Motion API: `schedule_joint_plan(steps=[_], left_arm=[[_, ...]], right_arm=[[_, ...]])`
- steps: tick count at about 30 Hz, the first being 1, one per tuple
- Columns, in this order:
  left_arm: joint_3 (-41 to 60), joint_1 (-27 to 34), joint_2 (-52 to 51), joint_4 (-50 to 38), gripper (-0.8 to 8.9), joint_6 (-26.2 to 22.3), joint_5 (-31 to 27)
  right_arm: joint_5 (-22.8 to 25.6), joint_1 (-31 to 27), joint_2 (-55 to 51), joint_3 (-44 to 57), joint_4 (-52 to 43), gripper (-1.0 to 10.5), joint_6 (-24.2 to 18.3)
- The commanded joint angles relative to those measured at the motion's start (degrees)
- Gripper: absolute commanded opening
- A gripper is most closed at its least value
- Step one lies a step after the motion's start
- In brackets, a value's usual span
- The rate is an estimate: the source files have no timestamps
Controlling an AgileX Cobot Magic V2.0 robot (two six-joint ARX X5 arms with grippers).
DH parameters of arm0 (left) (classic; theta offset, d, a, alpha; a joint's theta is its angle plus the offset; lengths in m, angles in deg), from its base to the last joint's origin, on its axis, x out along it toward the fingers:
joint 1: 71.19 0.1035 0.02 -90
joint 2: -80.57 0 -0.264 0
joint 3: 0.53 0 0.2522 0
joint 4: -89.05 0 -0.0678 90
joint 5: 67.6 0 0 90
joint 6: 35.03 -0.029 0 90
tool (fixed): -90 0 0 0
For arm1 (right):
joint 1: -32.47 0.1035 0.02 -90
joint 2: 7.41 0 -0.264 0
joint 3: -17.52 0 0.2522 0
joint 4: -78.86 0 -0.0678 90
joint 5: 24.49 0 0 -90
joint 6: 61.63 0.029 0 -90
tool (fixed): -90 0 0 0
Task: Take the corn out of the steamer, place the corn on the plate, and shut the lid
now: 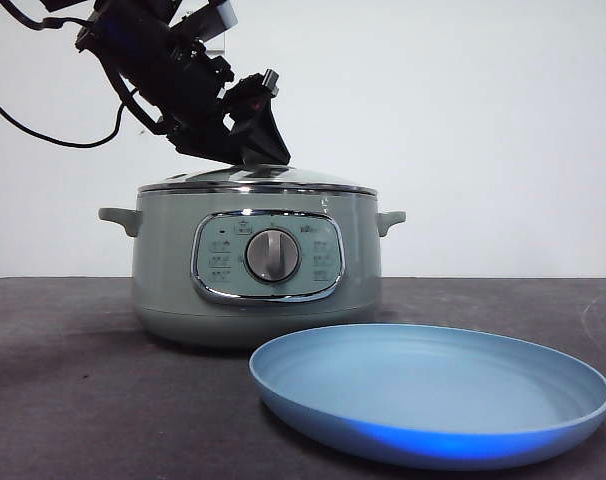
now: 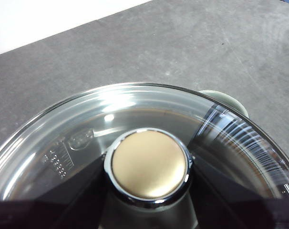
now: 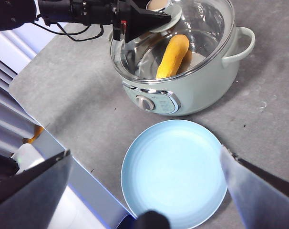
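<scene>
The sage-green steamer [image 1: 163, 262] stands on the table with its glass lid [image 1: 255, 180] seated on it. My left gripper [image 1: 253, 150] comes down from the upper left and is shut on the lid's knob [image 2: 149, 164], one jaw on each side of it. Through the glass, the yellow corn [image 3: 173, 55] lies inside the steamer [image 3: 206, 90]. In front of the pot, toward the right, the light-blue plate [image 1: 433, 395] sits with nothing on it. High above the plate [image 3: 173, 171] hangs my right gripper [image 3: 144, 151], open and holding nothing.
The table [image 1: 63, 400] is dark grey with a white wall behind it. Black cables [image 1: 43, 130] trail from the left arm at the upper left. In the right wrist view the table's edge [image 3: 63, 148] runs along one side of the plate.
</scene>
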Motion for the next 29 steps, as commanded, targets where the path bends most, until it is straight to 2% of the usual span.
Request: schedule_joint_plan(steps=[1, 7, 15, 21, 29], left_arm=[[-0.8, 0.0, -0.1, 0.2, -0.08, 0.2, 0.1], [-4.3, 0.0, -0.7, 1.7, -0.08, 0.4, 0.2], [-10.6, 0.2, -3.3, 8.0, -0.08, 0.3, 0.1], [-11.7, 0.9, -9.5, 12.3, -0.08, 0.0, 2.9], [-11.7, 4.1, -21.1, 24.5, -0.06, -2.0, 2.9]], right_arm=[[0.1, 0.1, 0.0, -0.1, -0.3, 6.0, -0.5], [0.1, 0.1, 0.0, -0.1, -0.3, 6.0, -0.5], [0.1, 0.1, 0.0, -0.1, -0.3, 6.0, -0.5], [0.1, 0.1, 0.2, -0.1, -0.8, 6.0, -0.5], [0.1, 0.1, 1.3, -0.1, -2.0, 6.0, -0.5]])
